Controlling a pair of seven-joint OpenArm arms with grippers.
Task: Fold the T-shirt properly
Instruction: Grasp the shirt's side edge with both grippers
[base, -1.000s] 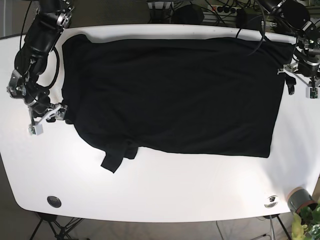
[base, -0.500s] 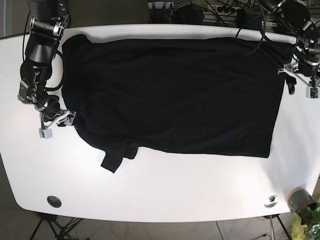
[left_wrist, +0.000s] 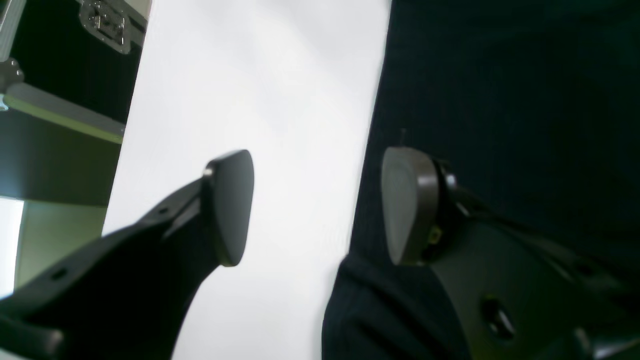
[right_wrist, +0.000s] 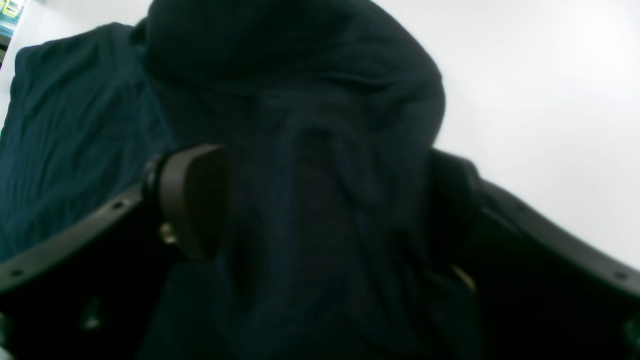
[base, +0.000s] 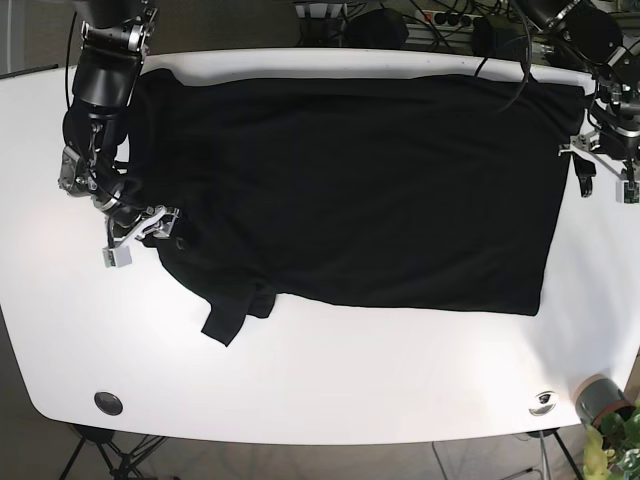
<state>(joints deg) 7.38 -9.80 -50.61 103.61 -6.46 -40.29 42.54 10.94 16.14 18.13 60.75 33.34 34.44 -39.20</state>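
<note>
A black T-shirt (base: 350, 190) lies spread flat across the far half of the white bench (base: 330, 380), its body reaching from the far left corner almost to the far right corner, with the near hem running roughly parallel to the bench's near edge. One sleeve (base: 232, 312) pokes out from the shirt's near left part, pointing toward the near edge.

The right tool (base: 140, 232) sits low at the shirt's left edge, about midway along the bench's left side. In the right wrist view its fingers (right_wrist: 192, 197) stand apart with a bunched fold of dark cloth (right_wrist: 320, 210) filling the space between them; the far finger is mostly lost against the fabric, so I cannot tell whether the pads are pressing the cloth or merely straddling it.

The left tool (base: 603, 170) hangs at the shirt's right edge, near the far right corner of the bench. Its wrist view shows it released: one pad (left_wrist: 231, 205) over bare white bench, the other pad (left_wrist: 407, 202) over the black cloth, and the shirt's straight edge (left_wrist: 372, 150) running between them with clear space on either side. A small rumple of fabric (left_wrist: 360, 310) lies just beside the pad over the cloth
</note>
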